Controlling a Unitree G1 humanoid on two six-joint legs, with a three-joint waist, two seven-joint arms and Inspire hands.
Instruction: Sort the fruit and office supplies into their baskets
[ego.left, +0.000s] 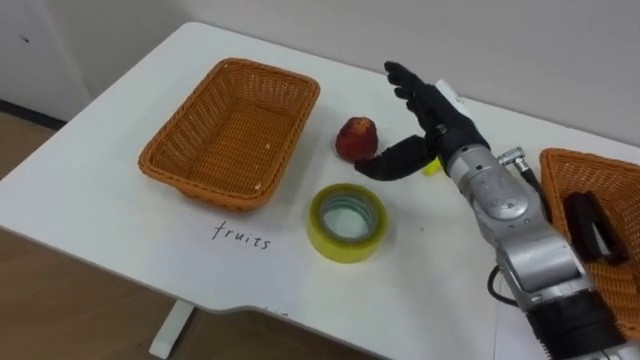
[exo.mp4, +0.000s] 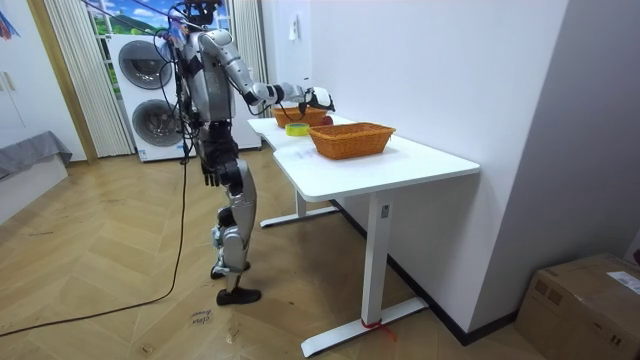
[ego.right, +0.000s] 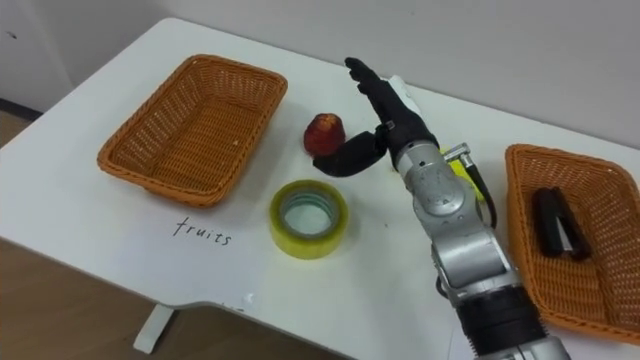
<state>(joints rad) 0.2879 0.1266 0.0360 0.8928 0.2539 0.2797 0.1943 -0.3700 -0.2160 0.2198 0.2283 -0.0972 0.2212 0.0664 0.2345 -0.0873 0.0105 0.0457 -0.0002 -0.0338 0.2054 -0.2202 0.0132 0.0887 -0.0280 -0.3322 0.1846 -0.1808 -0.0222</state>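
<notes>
Red apple-like fruit (ego.left: 356, 138) stands upright on the white desk (ego.left: 120, 230), a little taller than wide, its long axis rising from the desktop and its dimpled top facing up. It sits right of the empty oval-cornered woven wicker basket (ego.left: 165, 160) and just beyond the roll of yellow tape (ego.left: 347, 222), which lies flat. The right hand (ego.left: 430, 115) is just right of the fruit, open, its dark fingers straight and pointing far-left past the fruit's right side. The thumb reaches left to the fruit's near right flank; whether it touches cannot be told. A small yellow thing (ego.right: 462, 166) peeks out beside the wrist. At the right, a second wicker basket (ego.left: 560, 160) holds a black stapler (ego.left: 590, 225). In the room view the robot stands at the desk's long left side, its left hand (exo.mp4: 210, 175) hanging by its hip.
</notes>
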